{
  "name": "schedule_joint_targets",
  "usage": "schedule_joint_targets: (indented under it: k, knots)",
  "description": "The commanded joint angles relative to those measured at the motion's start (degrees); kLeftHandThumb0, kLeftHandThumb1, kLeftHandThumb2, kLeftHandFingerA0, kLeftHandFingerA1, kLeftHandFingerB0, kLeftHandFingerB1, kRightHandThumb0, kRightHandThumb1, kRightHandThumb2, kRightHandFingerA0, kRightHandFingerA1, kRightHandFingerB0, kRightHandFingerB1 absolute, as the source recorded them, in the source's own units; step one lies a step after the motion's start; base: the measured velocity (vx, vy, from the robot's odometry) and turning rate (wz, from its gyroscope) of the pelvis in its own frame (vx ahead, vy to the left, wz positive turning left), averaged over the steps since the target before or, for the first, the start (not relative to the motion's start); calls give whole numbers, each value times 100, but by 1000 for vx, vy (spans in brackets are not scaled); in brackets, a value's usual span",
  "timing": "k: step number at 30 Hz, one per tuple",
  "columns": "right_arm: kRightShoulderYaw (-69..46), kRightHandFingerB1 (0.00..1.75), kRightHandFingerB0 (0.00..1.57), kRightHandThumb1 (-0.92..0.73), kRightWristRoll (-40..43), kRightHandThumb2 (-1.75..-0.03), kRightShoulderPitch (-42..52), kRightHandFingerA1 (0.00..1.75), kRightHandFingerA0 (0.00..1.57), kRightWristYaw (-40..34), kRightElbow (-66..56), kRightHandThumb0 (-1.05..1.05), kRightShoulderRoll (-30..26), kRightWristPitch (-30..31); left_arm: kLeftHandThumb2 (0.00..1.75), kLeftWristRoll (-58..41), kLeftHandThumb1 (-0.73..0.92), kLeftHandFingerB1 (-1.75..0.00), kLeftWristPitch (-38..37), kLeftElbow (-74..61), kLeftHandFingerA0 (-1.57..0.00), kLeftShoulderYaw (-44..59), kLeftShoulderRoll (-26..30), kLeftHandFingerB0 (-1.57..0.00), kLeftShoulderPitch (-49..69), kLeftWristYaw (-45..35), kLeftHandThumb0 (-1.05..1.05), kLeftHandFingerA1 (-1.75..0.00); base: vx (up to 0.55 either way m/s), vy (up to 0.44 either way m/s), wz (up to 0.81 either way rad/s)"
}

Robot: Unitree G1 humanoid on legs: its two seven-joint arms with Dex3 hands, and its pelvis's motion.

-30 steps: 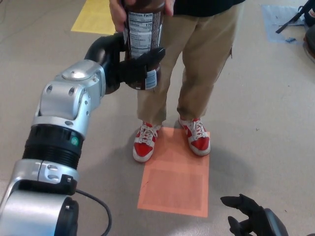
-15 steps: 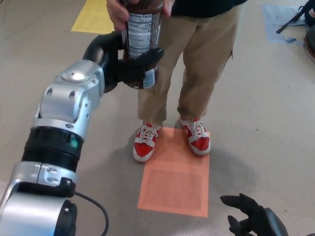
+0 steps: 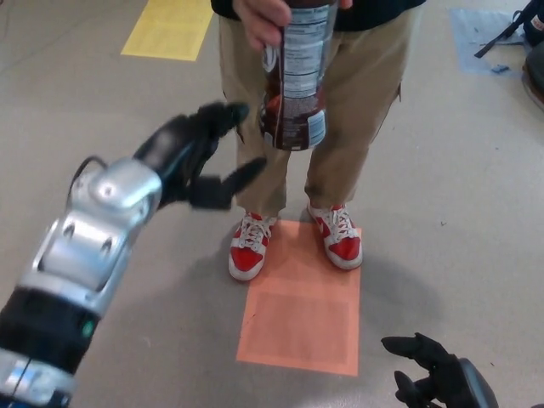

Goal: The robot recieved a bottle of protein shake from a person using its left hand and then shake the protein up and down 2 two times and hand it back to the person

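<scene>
Grey speckled floor (image 3: 442, 212), orange floor patch (image 3: 302, 319), yellow patch (image 3: 168, 27), left robot hand (image 3: 197, 153) empty, fingers spread, beside person's bottle (image 3: 296, 85)

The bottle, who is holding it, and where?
A person's hand grips the bottle near its top. The robot's left hand is open beside it, apart, holding nothing.

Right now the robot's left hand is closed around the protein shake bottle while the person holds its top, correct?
Not quite. In the head view the left hand is open and apart from the protein shake bottle, fingers spread beside and below it. Only the person's hand holds the bottle, gripping it near the top.
</scene>
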Motion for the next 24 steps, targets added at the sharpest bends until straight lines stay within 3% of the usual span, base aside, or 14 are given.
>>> schedule_joint_targets:
  k: [1, 3, 4, 5, 6, 8, 10, 11, 14, 15, 18, 19, 20, 24]
  knots:
    - [15, 43, 55, -86, 29, -66, -88, 55, 91, 84, 55, -30, -47, 84, 98, 1747, 63, -21, -2477, 64, -15, -802, 947, -3, 1389, 998, -87, -44, 0, 0, 0]
    - [98, 40, 53, -86, -75, -65, -94, 53, 89, 6, 54, -31, -61, 124, 94, 1965, 59, -26, -2952, 500, -21, -916, 1015, -5, 1715, 1535, -85, -45, 0, 0, 0]
    - [120, 38, 49, -87, -100, -65, -135, 52, 86, -4, 62, -33, -53, 186, 63, 2097, 72, -22, -3163, 739, -30, -992, 1064, -8, 1827, 1811, -85, -34, 0, 0, 0]
    - [185, 37, 45, -87, -185, -66, -176, 51, 82, -92, 69, -35, -51, 269, 95, 2238, 58, -25, -3322, 928, -27, -1079, 1128, -4, 1912, 2061, -84, -48, 0, 0, 0]
    - [203, 37, 45, -87, -208, -66, -183, 51, 82, -117, 71, -35, -52, 285, 95, 2265, 58, -25, -3353, 963, -27, -1098, 1142, -4, 1926, 2110, -84, -48, 0, 0, 0]
    - [291, 34, 39, -82, -299, -64, -224, 43, 61, -122, 78, -37, -42, 563, 88, 2280, 53, -31, -3585, 1342, -26, -1110, 1128, -4, 2172, 2467, -77, -47, 0, 0, 0]
    - [411, 34, 37, -78, -438, -64, -335, 41, 58, -208, 62, -34, -61, 836, 85, 2270, 53, -33, -3696, 1706, -30, -1080, 1068, -10, 2263, 2783, -76, -47, 0, 0, 0]
    - [495, 34, 36, -75, -538, -64, -384, 40, 53, -276, 62, -33, -78, 991, 59, 2286, 62, -26, -3748, 1862, -37, -1087, 1050, -11, 2272, 2916, -69, -36, 0, 0, 0]
    - [677, 35, 35, -73, -724, -63, -535, 41, 51, -421, 98, -33, -119, 1312, 58, 2315, 61, -25, -3949, 2347, -36, -1112, 1000, -10, 2231, 3242, -66, -36, 0, 0, 0]
    - [697, 35, 32, -71, -741, -64, -693, 43, 47, -365, 136, -34, -153, 1454, 77, 2228, 48, -31, -4037, 2576, -30, -1038, 929, -7, 2108, 3284, -67, -47, 0, 0, 0]
    - [687, 33, 29, -72, -680, -61, -1042, 42, 43, -102, 164, -35, -250, 1705, 75, 2074, 46, -30, -4234, 3036, -31, -921, 821, -6, 1777, 3321, -64, -47, 0, 0, 0]
    - [701, 50, 16, -50, -686, -97, -1085, 60, 37, -91, 162, -27, -263, 1749, 72, 2048, 44, -28, -4322, 3244, -32, -897, 779, -8, 1767, 3458, -60, -47, 0, 0, 0]
    - [704, 34, 30, -69, -678, -61, -1133, 40, 48, -74, 164, -33, -271, 1786, 70, 2030, 42, -27, -4380, 3392, -31, -882, 748, -8, 1728, 3531, -58, -47, 0, 0, 0]
    - [729, 35, 29, -68, -653, -60, -1280, 41, 50, 0, 177, -33, -309, 1871, 69, 2032, 40, -25, -4591, 3887, -33, -885, 666, -7, 1571, 3751, -56, -47, 0, 0, 0]
